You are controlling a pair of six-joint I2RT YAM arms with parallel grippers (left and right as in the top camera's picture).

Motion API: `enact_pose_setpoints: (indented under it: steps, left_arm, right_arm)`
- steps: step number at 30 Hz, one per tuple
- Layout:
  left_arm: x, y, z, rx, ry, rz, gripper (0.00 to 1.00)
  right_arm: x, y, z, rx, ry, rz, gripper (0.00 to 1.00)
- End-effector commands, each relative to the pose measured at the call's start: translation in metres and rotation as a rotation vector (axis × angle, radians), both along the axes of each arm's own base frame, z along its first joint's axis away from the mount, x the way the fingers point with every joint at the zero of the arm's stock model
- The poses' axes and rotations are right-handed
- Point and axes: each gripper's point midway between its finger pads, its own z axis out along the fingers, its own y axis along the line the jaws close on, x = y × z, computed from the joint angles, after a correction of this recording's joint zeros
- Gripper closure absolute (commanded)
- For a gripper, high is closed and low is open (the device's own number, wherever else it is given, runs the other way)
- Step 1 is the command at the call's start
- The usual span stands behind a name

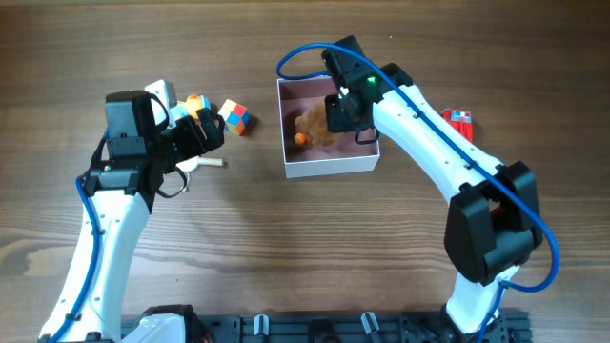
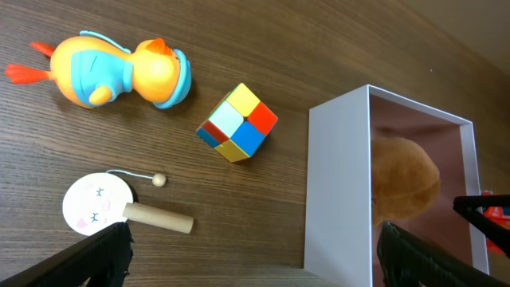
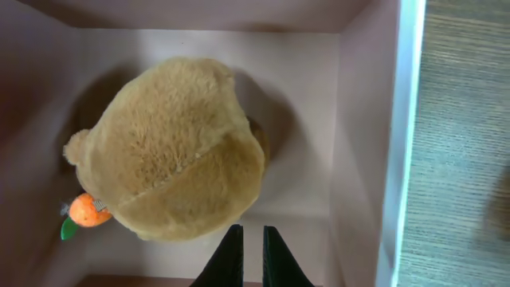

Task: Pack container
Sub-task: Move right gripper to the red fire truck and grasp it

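Container [image 1: 329,168] sits mid-table toward the far edge, with a brown plush [image 3: 183,151] inside. My right gripper [image 3: 249,255] hangs inside it, fingers nearly together, nothing between them. My left gripper [image 2: 255,259] is spread wide and empty, toward the far-left corner, over the paddle toy [image 2: 127,209].

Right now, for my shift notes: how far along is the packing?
Done: the plush toy lies in the box. In hand: nothing; the right gripper sits shut above it, the left gripper hangs open over the table. Left: the duck, the cube, the little drum and a red item are outside the box.
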Motion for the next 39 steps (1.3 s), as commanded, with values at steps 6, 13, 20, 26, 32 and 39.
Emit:
enact_pose_setpoints:
  steps: [6,13,20,26,32,39]
  left_arm:
    - [0.004,-0.003,0.007,0.01,-0.023,-0.023,0.0]
    - [0.005,-0.003,0.007,0.01,-0.024,-0.023,0.0]
    - [0.004,-0.003,0.007,0.01,-0.023,-0.023,0.0]
    - [0.004,-0.003,0.007,0.01,-0.023,-0.023,0.0]
    - [0.004,-0.003,0.007,0.01,-0.023,-0.023,0.0]
    - [0.004,-0.003,0.007,0.01,-0.023,-0.023,0.0]
  right_arm:
    - [0.008,-0.148,0.151,0.056,-0.308,-0.3,0.78]
    - [-0.014,-0.235,0.062,0.021,-0.049,-0.403,0.37]
    - [-0.028,-0.234,-0.009,-0.005,0.145,-0.382,0.05]
    - [-0.023,-0.232,-0.034,0.005,0.183,-0.386,0.13]
    - [-0.021,-0.23,-0.052,0.016,0.211,-0.4,0.28]
    - [-0.021,-0.228,-0.061,0.022,0.225,-0.394,0.46]
